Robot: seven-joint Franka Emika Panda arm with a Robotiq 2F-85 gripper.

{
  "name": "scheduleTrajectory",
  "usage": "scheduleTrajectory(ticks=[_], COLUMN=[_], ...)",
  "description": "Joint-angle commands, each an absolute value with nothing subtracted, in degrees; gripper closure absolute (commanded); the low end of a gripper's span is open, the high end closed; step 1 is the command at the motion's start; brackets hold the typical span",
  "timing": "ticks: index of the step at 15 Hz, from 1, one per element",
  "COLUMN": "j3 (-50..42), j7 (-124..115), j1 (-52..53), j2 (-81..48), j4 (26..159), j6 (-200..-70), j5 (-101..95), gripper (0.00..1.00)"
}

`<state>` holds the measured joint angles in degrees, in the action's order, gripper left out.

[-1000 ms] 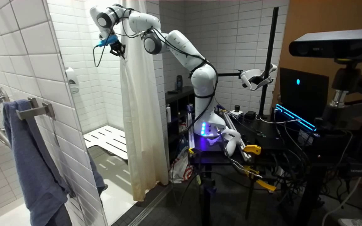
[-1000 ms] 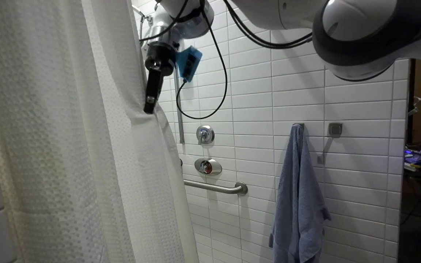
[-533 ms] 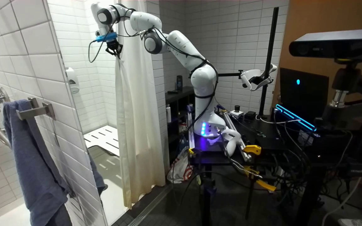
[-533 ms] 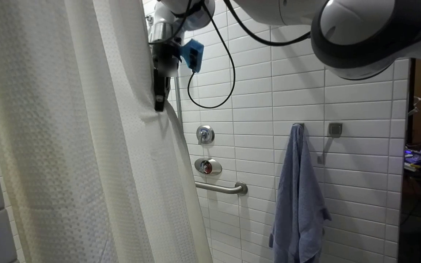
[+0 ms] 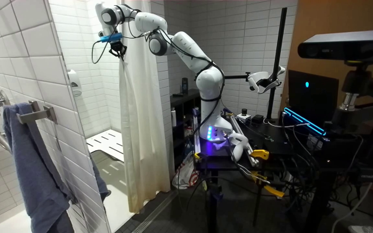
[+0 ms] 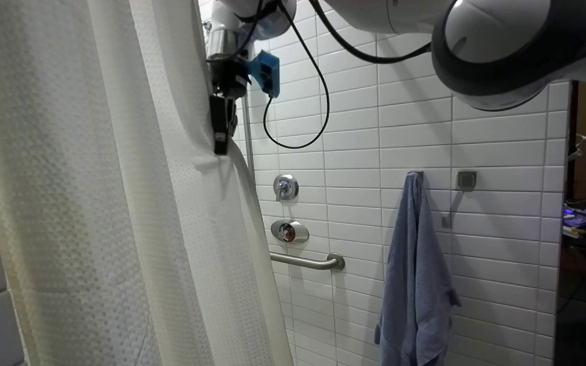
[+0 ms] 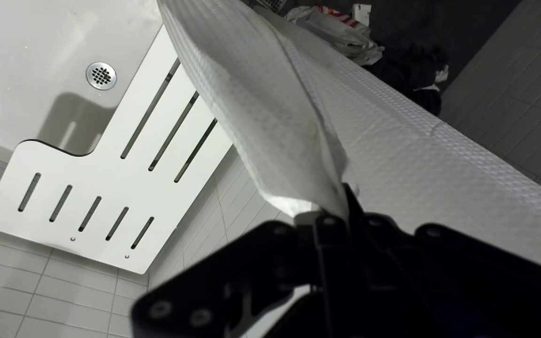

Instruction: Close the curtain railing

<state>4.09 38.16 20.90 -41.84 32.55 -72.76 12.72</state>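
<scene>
The off-white curtain railing hangs in vertical folds in both exterior views [image 5: 144, 129] [image 6: 181, 213]. Its top edge and rod are out of view. My gripper [image 5: 122, 57] is at the curtain's free edge, high up, pointing down. In an exterior view the gripper [image 6: 221, 151] pinches the edge, and creases run out from the fingertips. In the wrist view the gripper [image 7: 343, 211] is shut on a gathered fold of the curtain [image 7: 270, 112], which stretches away from the fingers.
A white slatted shower bench [image 5: 105, 142] stands behind the curtain. A tiled partition wall [image 5: 50, 87] with a blue-grey towel [image 5: 32, 161] is across from it. A grab bar [image 6: 305, 261] and shower valves [image 6: 286, 188] are on the wall. A cable loop [image 6: 298, 145] hangs beside the wrist.
Over the last second my gripper has drawn the curtain's edge a short way towards the towel wall, away from the robot base. In the last half second there is almost no movement.
</scene>
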Motion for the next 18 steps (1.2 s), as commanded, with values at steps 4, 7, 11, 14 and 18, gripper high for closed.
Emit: scheduleTrajectory(ticks=[4, 7, 11, 14, 18], j3=[4.06, 4.05, 4.05, 3.94, 3.65], j7=[37.95, 37.93, 37.92, 38.29, 38.42], j1=[20.92, 20.92, 20.92, 20.4, 19.02], j2=[-41.84, -41.84, -41.84, -41.82, -41.84], j4=[32.54, 32.54, 32.54, 32.07, 31.42], j6=[-72.76, -72.76, -72.76, -72.68, -72.84], j5=[12.71, 12.71, 12.71, 12.88, 12.75], gripper=[0.96, 0.96, 0.96, 0.99, 0.99])
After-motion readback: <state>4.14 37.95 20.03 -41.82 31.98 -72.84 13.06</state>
